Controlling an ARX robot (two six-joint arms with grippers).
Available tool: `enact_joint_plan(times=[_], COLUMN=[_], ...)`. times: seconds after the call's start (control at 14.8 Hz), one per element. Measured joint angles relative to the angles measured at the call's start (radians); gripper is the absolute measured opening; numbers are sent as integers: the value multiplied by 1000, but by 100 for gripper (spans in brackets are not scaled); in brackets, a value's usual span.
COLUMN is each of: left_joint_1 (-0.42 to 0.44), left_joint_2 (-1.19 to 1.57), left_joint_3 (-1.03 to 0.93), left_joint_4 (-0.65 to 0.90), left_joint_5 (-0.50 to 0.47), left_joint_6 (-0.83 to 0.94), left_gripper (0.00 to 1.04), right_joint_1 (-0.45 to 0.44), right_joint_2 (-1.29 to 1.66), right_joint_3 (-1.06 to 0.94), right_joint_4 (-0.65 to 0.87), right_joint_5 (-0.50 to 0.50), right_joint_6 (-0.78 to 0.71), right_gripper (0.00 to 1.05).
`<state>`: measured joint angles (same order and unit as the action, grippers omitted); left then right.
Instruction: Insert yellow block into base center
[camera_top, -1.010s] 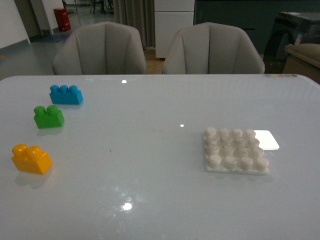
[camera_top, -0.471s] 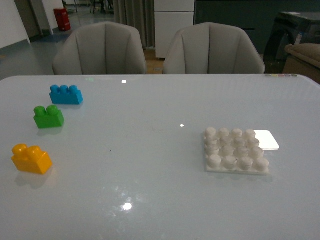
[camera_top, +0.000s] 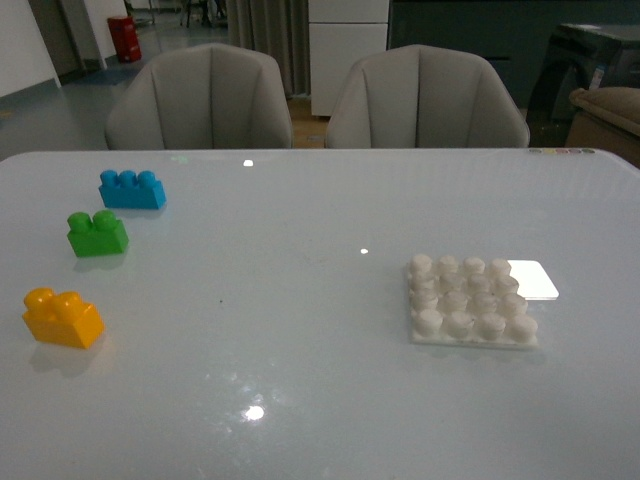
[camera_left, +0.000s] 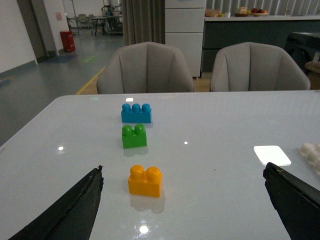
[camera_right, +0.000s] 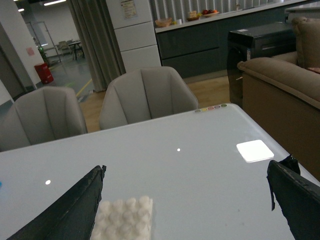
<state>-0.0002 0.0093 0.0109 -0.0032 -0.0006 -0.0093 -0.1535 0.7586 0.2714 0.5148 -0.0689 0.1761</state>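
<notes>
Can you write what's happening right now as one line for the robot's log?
base: no block on it | yellow block: untouched, left of it | left tool: open, empty | right tool: open, empty

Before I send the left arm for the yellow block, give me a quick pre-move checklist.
1. Yellow block upright, studs up, nothing touching it: ok.
2. Left gripper open and empty: ok.
3. Right gripper open and empty: ok.
4. Green brick apart from the yellow block: ok.
5. Base studs all bare, center free: ok.
6. Base fastened to the table: cannot tell.
</notes>
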Motion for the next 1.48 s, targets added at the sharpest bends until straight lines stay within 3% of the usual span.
enact_joint_plan(times=[0.07, 0.2, 0.54, 0.94, 1.48], left_joint_1=[0, 0, 0, 0, 0], left_joint_2=[0, 0, 0, 0, 0], left_joint_3=[0, 0, 0, 0, 0], left_joint_4=[0, 0, 0, 0, 0], left_joint_5=[0, 0, 0, 0, 0], left_joint_6=[0, 0, 0, 0, 0], left_gripper=[98, 98, 98, 98, 98], right_joint_1=[5, 45, 93, 175, 230], right_joint_2=[230, 653, 1065, 1301, 1420], right_joint_3=[122, 401, 682, 840, 930], right_joint_4=[85, -14, -238, -370, -426], right_joint_5=[-2, 2, 8, 3, -32], right_joint_6=[10, 2, -24, -50, -43], right_gripper=[98, 98, 98, 98, 98])
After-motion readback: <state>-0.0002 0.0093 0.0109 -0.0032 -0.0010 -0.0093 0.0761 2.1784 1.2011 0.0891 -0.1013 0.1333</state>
